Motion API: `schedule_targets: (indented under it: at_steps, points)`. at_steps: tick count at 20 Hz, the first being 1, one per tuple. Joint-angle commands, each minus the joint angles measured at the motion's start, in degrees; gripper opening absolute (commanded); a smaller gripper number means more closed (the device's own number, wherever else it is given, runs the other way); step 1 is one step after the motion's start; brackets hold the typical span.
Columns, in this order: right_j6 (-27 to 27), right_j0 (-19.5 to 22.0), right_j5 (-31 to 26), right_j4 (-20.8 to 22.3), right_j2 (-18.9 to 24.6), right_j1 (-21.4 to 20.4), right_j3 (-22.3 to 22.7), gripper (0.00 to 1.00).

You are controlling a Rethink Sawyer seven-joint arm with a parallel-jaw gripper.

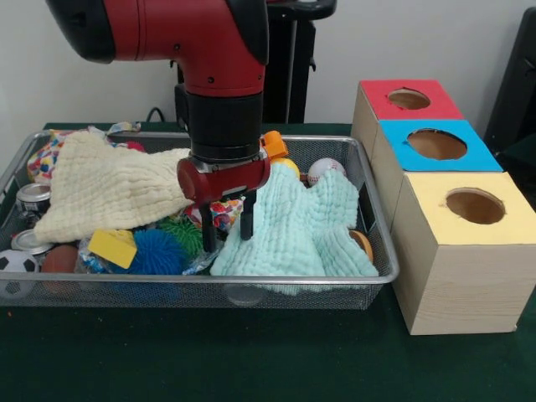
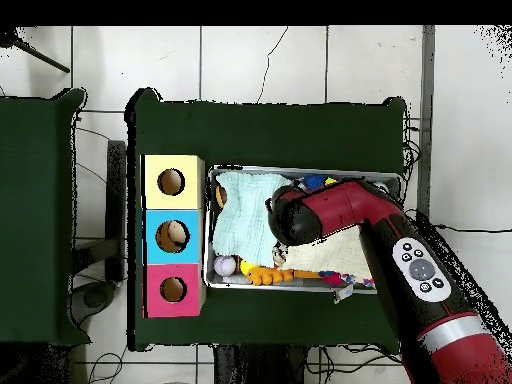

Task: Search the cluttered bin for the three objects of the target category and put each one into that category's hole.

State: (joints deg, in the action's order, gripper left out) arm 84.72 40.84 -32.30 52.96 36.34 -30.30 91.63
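The wire mesh bin point(image 1: 251, 291) holds a pile of clutter; it also shows in the overhead view point(image 2: 392, 180). My gripper point(image 1: 227, 229) hangs low in the bin's middle, open, with its fingers point(image 1: 248, 219) in front of a spotted cloth point(image 1: 223, 214) that lies between the cream cloth point(image 1: 109, 188) and the mint-green cloth point(image 1: 301, 226). Another spotted cloth point(image 1: 42, 157) peeks out at the bin's far left corner. The hole point(image 1: 475, 205) in the yellow-topped box is at the right, nearest the camera, and shows in the overhead view point(image 2: 171, 182). In the overhead view the arm point(image 2: 330, 212) hides the gripper.
The blue-topped box point(image 1: 436, 144) and the red-topped box point(image 1: 409, 99) stand behind the yellow one. The bin also holds a blue spiky ball point(image 1: 159, 251), a green spiky ball point(image 1: 182, 231), a yellow card point(image 1: 113, 247), a soccer ball point(image 1: 17, 261), cans point(image 1: 33, 197) and a baseball point(image 1: 325, 170).
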Motion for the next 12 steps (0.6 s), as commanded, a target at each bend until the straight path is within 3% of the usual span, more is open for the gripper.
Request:
schedule_targets:
  at_steps: [1, 7, 12]
  points:
    - [-12.43, 2.88, -4.72, 2.15, -2.66, -1.70, 7.32, 1.00]
    - [-13.85, 4.40, -7.49, -1.11, -0.36, -5.31, 9.56, 1.00]
    - [-13.16, 4.13, -5.40, 1.60, -0.63, -3.55, 8.78, 1.00]
